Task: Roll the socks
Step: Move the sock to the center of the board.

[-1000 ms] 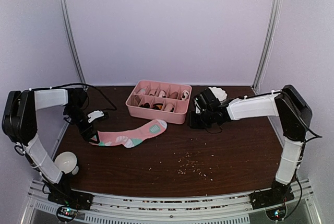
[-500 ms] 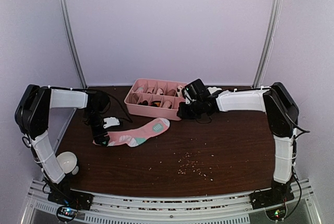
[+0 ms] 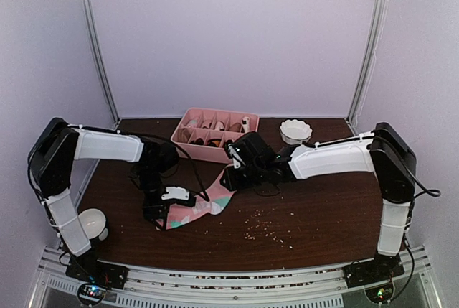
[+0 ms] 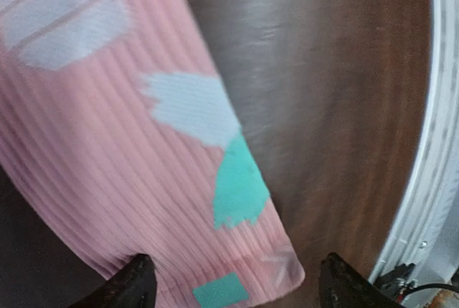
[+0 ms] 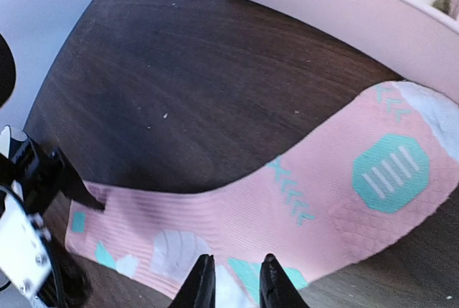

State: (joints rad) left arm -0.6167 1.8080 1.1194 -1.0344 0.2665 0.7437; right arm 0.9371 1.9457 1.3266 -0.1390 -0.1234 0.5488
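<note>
Pink sock (image 3: 199, 207) flat on the table (image 3: 323, 207), just in front of the tray (image 3: 193, 148) and running on a slant: cuff toward the near left, toe up toward the tray. Teal and white patches show along its length (the big teal octagon sits near the toe).

At the cuff, the left end effector (image 4: 237, 286) is right down on it. Its fingers (image 4: 133, 286) stand wide apart, one over the ribbed fabric, the other out over bare wood past the sock's edge, and the cuff end lies between them. Nothing is clamped there.

Over at the middle of the sock, the right end effector (image 5: 233, 279) hangs low above the near edge. Its two fingertips are close, with a narrow slit between them and pink fabric showing through. Whether they nip the cloth, I cannot tell.

Both arms reach in toward the table's centre, with the sock between them.

Behind, the tray's compartments hold rolled bundles, one of them cream. A white bowl (image 3: 295, 131) sits to the tray's right at the back, well apart from the sock. Crumbs (image 3: 265, 225) are scattered on the wood near the sock's right. A white round object (image 3: 92, 222) sits at the near left corner beside the left arm.
</note>
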